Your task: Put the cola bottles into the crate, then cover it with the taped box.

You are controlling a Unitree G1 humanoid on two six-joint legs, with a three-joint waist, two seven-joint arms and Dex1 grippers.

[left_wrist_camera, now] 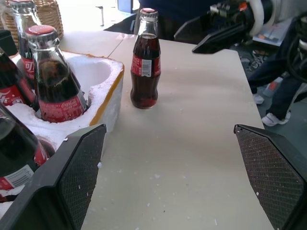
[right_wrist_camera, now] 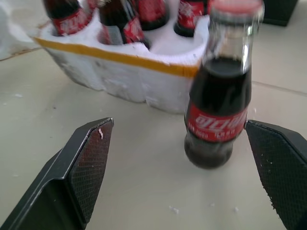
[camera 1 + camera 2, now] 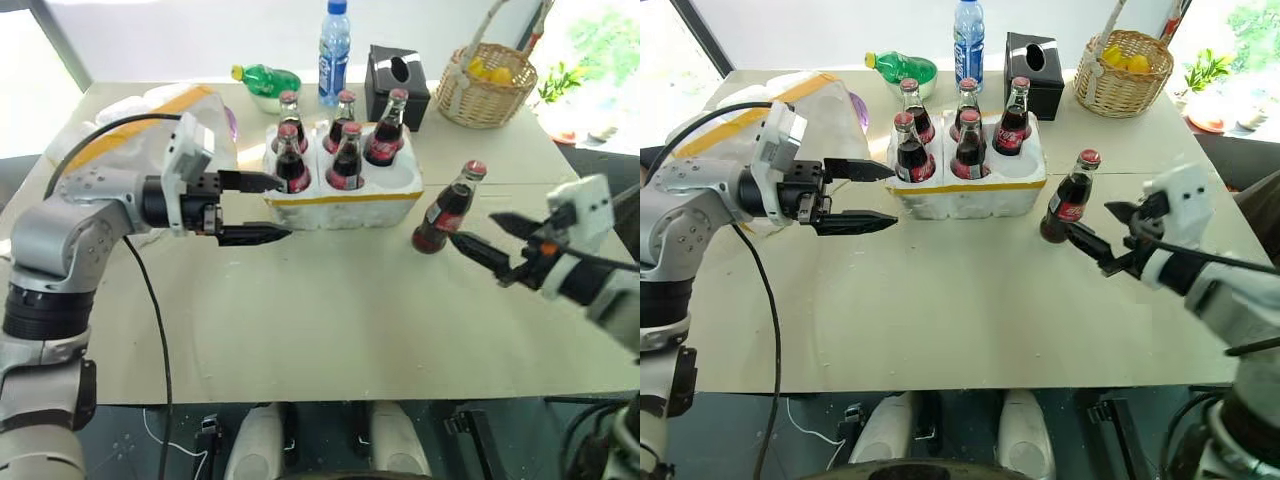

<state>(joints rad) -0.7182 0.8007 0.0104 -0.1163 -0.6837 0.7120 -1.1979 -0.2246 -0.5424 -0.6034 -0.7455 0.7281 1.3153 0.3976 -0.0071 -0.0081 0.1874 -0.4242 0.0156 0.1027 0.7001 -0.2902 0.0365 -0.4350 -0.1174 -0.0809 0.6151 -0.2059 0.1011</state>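
Just ahead of my right pincer, fingers spread wide and holding nothing, one cola bottle stands upright on the table, beside the crate but outside it. Left pincer is also spread wide and empty, hovering at the crate's opposite end. Five cola bottles sit in the crate's wells; the well nearest the loose bottle is vacant. Behind my left pincer I see the taped box.
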